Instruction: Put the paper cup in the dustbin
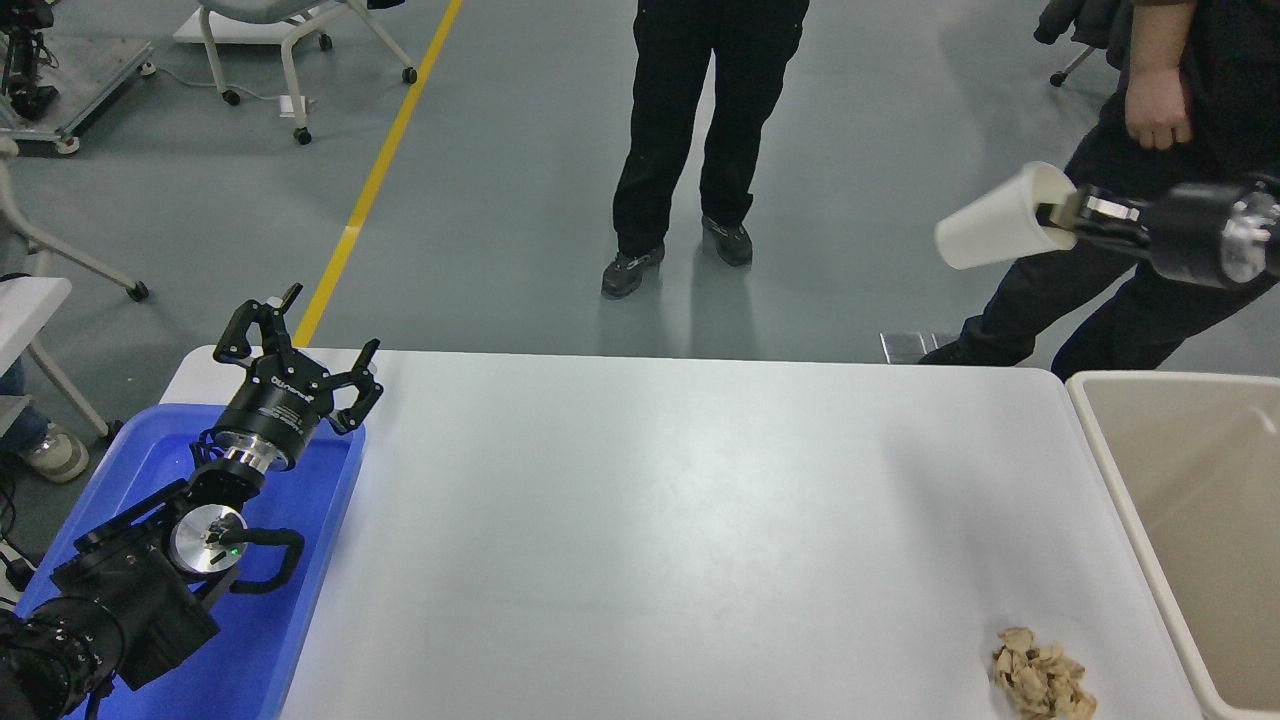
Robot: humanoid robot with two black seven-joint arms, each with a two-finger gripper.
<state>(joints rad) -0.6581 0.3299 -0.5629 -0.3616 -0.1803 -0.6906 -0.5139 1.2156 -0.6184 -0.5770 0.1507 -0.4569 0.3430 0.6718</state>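
Observation:
My right gripper (1060, 213) comes in from the right edge and is shut on the rim of the white paper cup (995, 222). It holds the cup tilted on its side, high in the air beyond the table's far right corner, left of and above the beige dustbin (1100, 440), which stands at the table's right edge. My left gripper (295, 345) is open and parked over the blue tray at the lower left.
A crumpled tan paper wad (1040, 678) lies near the table's front right corner. A bright blue tray (320, 490) sits at the left edge. One person (700, 130) stands beyond the table, another person (1160, 110) stands at the far right behind the cup.

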